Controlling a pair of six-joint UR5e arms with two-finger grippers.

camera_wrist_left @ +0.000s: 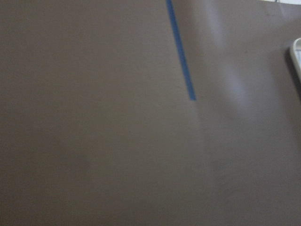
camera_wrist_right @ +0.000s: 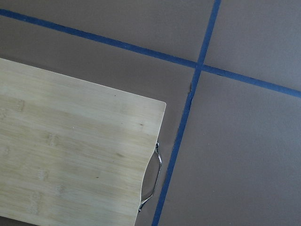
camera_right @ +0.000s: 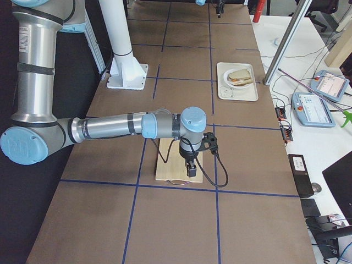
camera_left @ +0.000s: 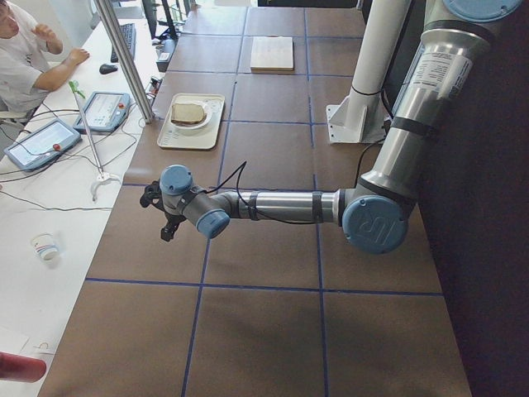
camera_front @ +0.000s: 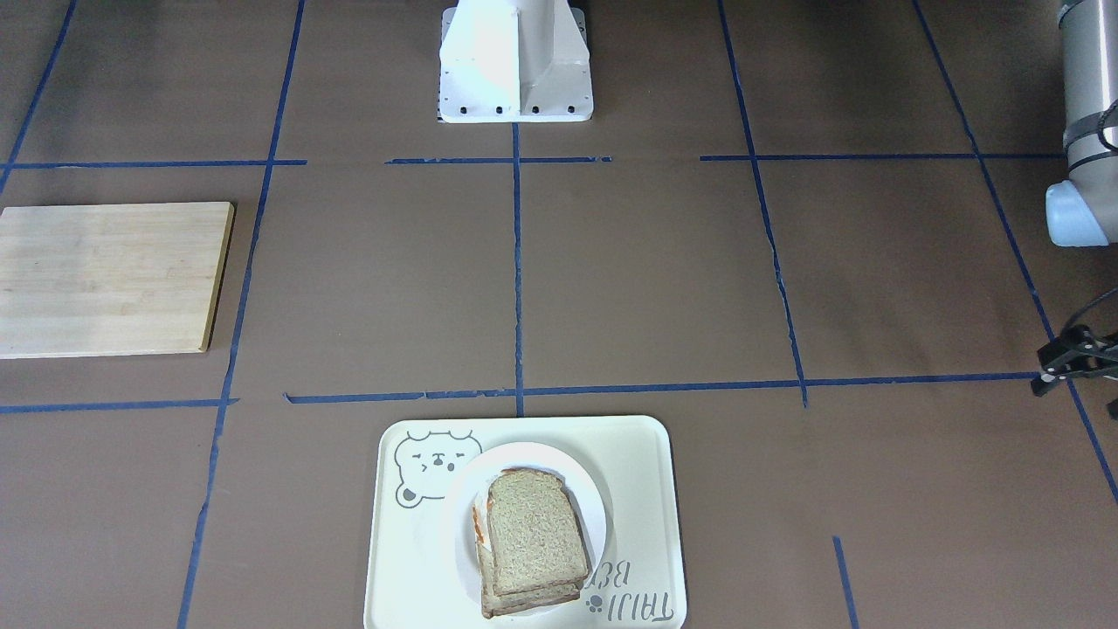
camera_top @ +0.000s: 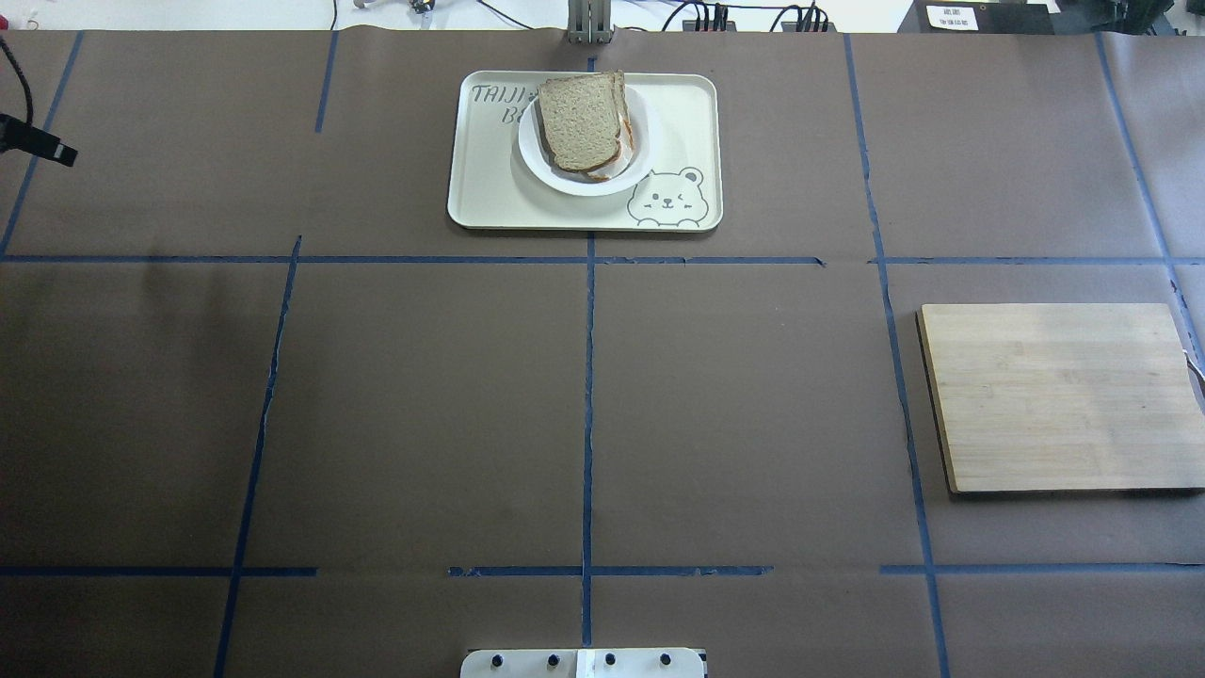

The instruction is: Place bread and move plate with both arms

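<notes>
Bread on plate, operators' bench edge; keep clear. Left tool, right tool: grip state cannot tell.

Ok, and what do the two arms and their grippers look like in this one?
Both the left arm and right arm are silver-grey tubes with light-blue joint caps, a logo on the elbow caps. A thin black cable loops along each to its wrist. The left gripper and right gripper are black. The left arm bears a white label.
</notes>
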